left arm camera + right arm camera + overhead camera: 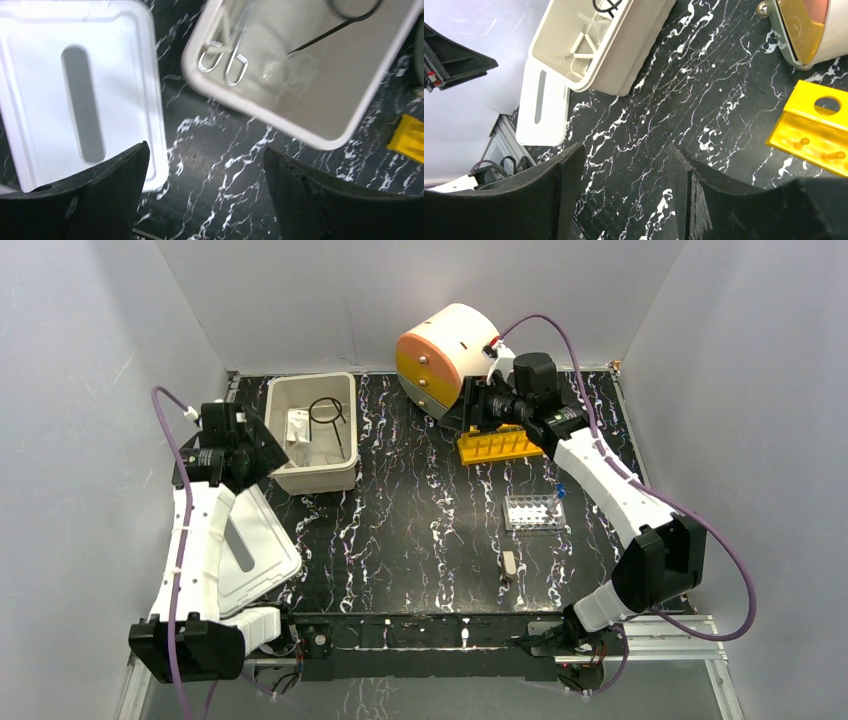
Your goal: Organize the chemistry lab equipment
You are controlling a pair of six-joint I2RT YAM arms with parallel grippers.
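The white tub (pixel 340 475) holds a black ring with handle (pixel 326 413), a white pad (pixel 298 427), thin metal tongs (pixel 225 62) and a pipe triangle (pixel 584 47). A clear round glass piece (pixel 277 75) lies blurred beside the tongs. My left gripper (pixel 268 452) hangs just left of the tub, open and empty; in its wrist view (pixel 205 170) only marbled table shows between the fingers. My right gripper (pixel 478 405) is open and empty at the back, between the drawer unit and the yellow rack; its wrist view (pixel 624 170) shows bare table. A small brown-handled tool (pixel 510 563) lies on the table at front right.
The tub's white lid (pixel 255 550) lies flat at the front left under my left arm. The cream-and-orange drawer unit (pixel 445 358) stands at the back. A yellow rack (pixel 498 445) and a clear tube rack (pixel 534 511) sit right of centre.
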